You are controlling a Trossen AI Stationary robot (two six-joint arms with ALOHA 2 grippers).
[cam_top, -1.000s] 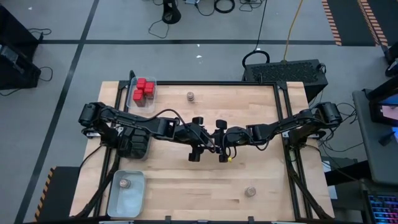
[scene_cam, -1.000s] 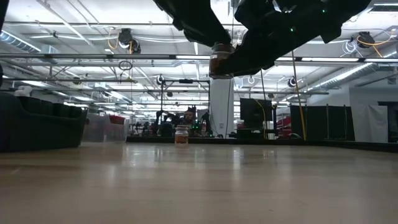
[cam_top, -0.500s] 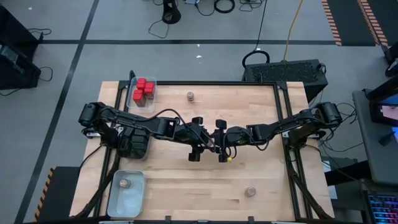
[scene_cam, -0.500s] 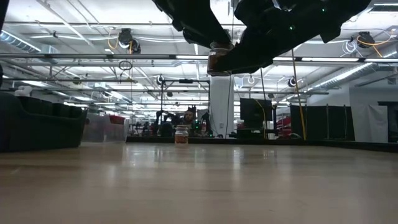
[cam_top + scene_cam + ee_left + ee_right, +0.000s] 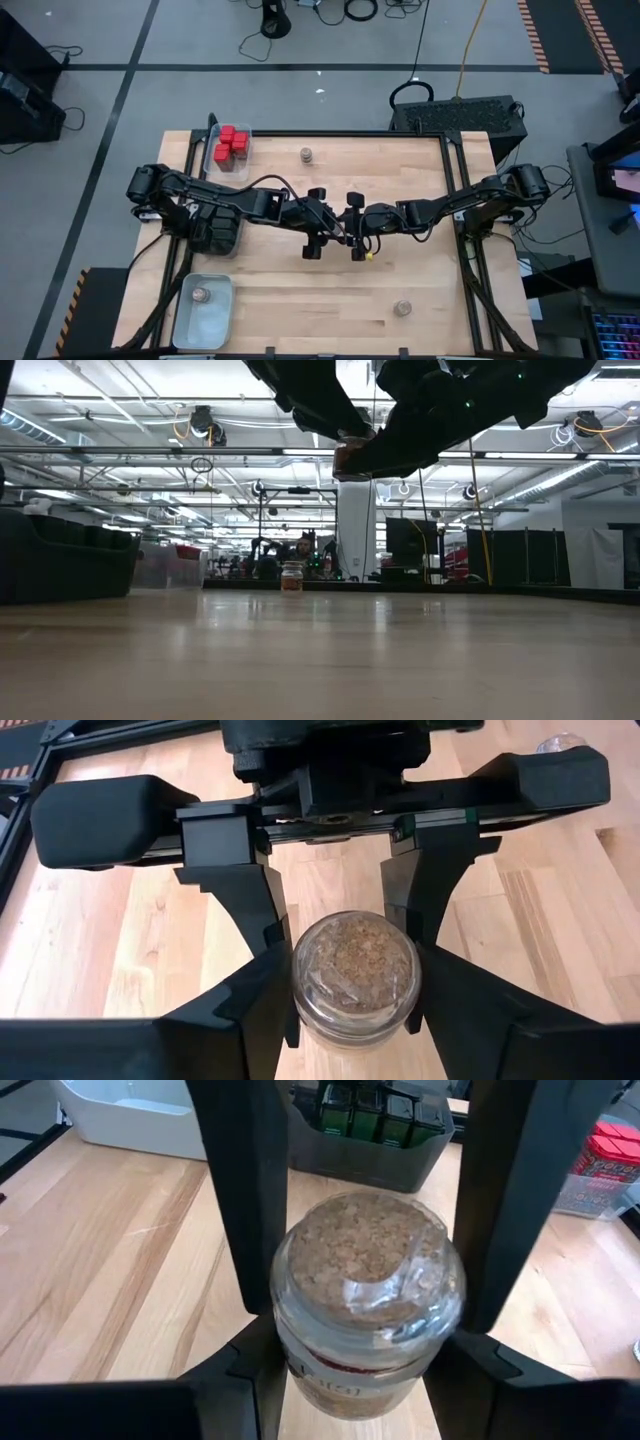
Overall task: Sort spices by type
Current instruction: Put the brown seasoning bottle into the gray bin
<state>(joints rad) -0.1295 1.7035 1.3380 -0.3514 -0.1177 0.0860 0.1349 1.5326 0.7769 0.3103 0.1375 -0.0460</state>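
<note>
Cork-topped jar [image 5: 355,975] hangs above mid-desk [image 5: 400,180], clamped by the right claw [image 5: 346,231]. Left claw [image 5: 331,231] has just tightened slightly and now also grasps it. Jar has shifted only slightly. Judgement: handover under way; the jar tray [image 5: 185,322] lies on the left arm's side.

Matte black arms (green-edged claws)

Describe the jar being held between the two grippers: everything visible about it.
The jar is short, round, clear glass, topped with a tan cork-like lid and carrying a band with red on its side. It sits upright, lifted well above the wooden table near its middle. The left gripper and the right gripper both have their dark fingers against its sides, as if mid-handover. Its contents cannot be made out.
</note>
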